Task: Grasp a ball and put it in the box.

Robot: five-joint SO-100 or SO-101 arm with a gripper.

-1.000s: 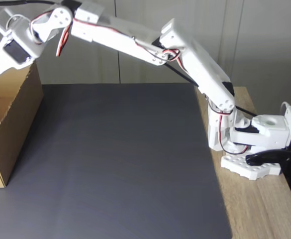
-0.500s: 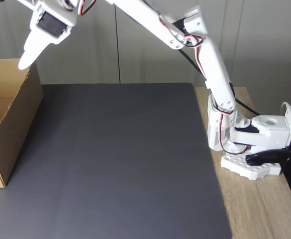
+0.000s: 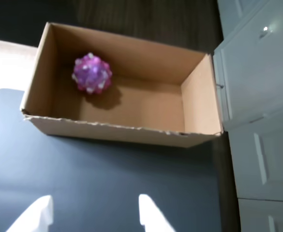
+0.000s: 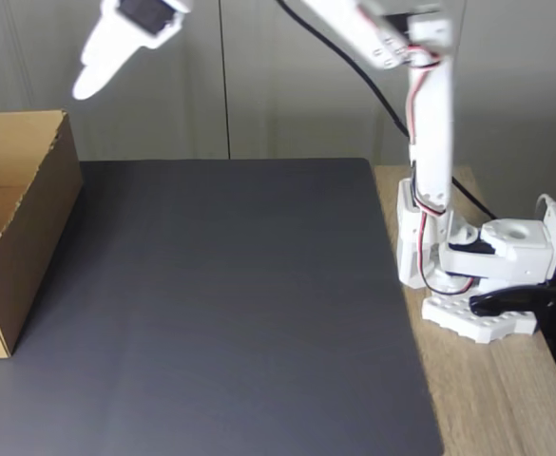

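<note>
one ball (image 3: 92, 73) lies inside the one box (image 3: 126, 131); pincer (image 3: 95, 212) spread apart, empty.

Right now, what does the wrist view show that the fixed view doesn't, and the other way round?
The wrist view looks down into the box and shows the ball resting on its floor near the left end wall, plus white cabinet doors on the right. The fixed view shows the arm's base clamped on the wooden table, and the arm raised high. Both show the cardboard box, the dark mat and the empty, open gripper.
</note>
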